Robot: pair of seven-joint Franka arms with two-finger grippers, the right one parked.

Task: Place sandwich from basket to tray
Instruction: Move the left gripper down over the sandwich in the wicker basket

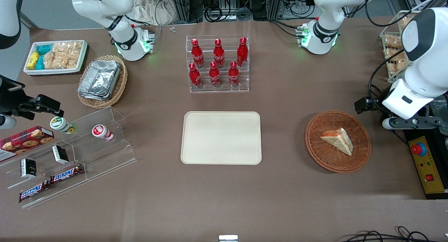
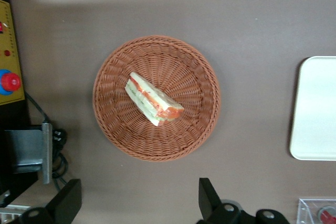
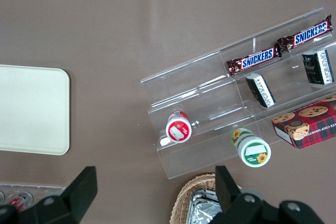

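So the claw (image 2: 139, 203) is hanging up above the bench (image 1: 287, 200), over the working arm's end, with its two black fingers (image 2: 209, 199) spread wide and nothing between them. Straight below it, in the wrist view, sits the round reddish-brown basket (image 2: 205, 72), and the sandwich (image 2: 153, 99) is lying flat on the weave near the basket's middle, well below the claw and not touching it. It's a pale triangular wedge with the red-orange and green filling showing along one long edge. From the front you can see the sandwich (image 1: 338, 140) inside the basket (image 1: 318, 154), with the arm's white wrist just beside the basket rim and higher up.

The cream tray (image 1: 221, 137) is flat on the bench, off sideways from the claw toward the parked arm's end, well apart from the basket with bare brown bench between them. The wrist view only catches one rounded edge of the tray (image 2: 317, 108).
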